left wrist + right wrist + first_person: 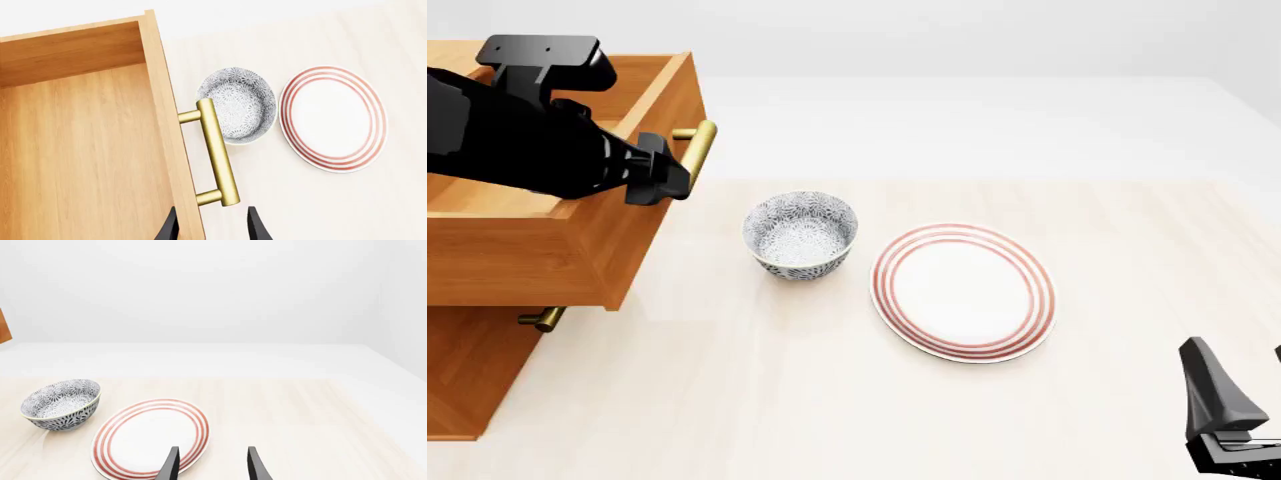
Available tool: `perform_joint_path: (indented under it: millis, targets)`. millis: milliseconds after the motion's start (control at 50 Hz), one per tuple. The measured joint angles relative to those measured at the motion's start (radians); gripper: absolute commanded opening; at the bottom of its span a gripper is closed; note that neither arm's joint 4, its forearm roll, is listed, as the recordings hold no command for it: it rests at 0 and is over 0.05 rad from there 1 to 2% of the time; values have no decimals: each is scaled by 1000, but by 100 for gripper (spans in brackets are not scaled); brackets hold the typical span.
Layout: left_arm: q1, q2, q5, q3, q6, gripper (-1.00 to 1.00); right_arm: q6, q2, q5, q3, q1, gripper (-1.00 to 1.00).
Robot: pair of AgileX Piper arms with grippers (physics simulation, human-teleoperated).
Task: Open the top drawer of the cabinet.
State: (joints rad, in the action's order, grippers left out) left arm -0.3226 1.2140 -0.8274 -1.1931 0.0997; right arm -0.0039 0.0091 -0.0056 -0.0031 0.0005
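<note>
The top drawer (554, 250) of the orange-brown cabinet (467, 375) stands pulled well out, and its bare wooden inside (80, 165) shows. Its brass bar handle (698, 150) (217, 150) sticks out from the drawer front. My left gripper (662, 178) (212, 221) hovers at the near end of that handle, open, with the fingertips straddling the drawer front and the bar just beyond them. My right gripper (1238, 395) (212, 461) is low at the front right, open and holding nothing.
A blue-patterned bowl (801, 232) sits on the table just right of the drawer, under the handle's height. A white plate with red rings (964, 290) lies beside it. A lower drawer's brass handle (542, 320) peeks out beneath the open drawer.
</note>
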Motion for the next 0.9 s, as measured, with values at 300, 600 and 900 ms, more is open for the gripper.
perform_joint_path:
  millis: [300,600,900]
  targets:
    - [-26,8,-5,-7,8,100,0,0,0,0,0,100]
    - [-29,0,-19,-15,-2,100,0,0,0,0,0,100]
    - [-19,-28,-62,-63,-42,100,0,0,0,0,0,100]
